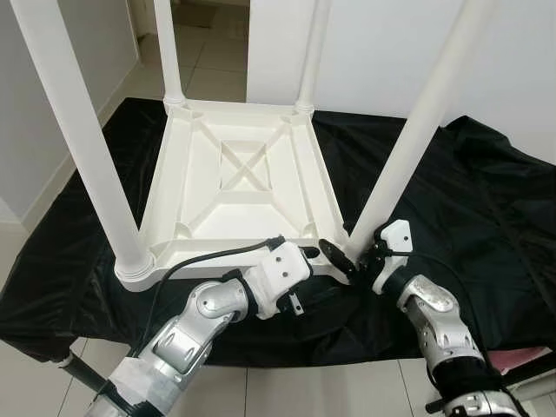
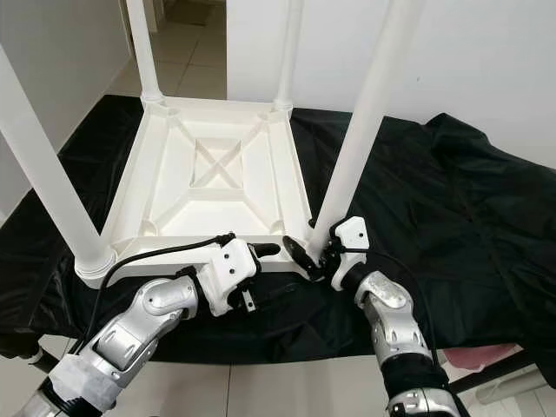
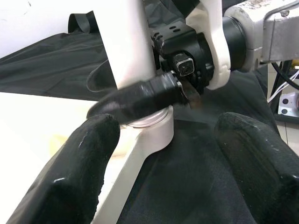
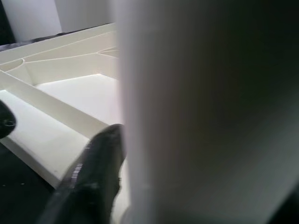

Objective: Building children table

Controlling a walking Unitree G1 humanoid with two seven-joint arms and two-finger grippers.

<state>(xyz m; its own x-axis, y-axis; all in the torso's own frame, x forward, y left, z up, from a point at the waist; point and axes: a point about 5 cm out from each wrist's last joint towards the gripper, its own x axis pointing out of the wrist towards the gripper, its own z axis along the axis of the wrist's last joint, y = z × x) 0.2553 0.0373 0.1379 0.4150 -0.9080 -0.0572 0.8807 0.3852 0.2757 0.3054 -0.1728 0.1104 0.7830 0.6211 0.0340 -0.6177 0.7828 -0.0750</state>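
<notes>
a white plastic children's table top [image 1: 234, 187] lies upside down on a black cloth [image 1: 469, 208] spread over a low surface, its ribbed underside facing up and four white round legs [image 1: 74, 130] standing up from its corners. the right gripper [image 1: 352, 256] is at the base of the near right leg [image 1: 413, 143], one black finger [image 3: 135, 100] laid against the leg just above its socket (i cannot tell whether the fingers are clamped on it). the left gripper [image 3: 173, 163] hovers just beside that same corner with its two black fingers spread apart and holding nothing.
</notes>
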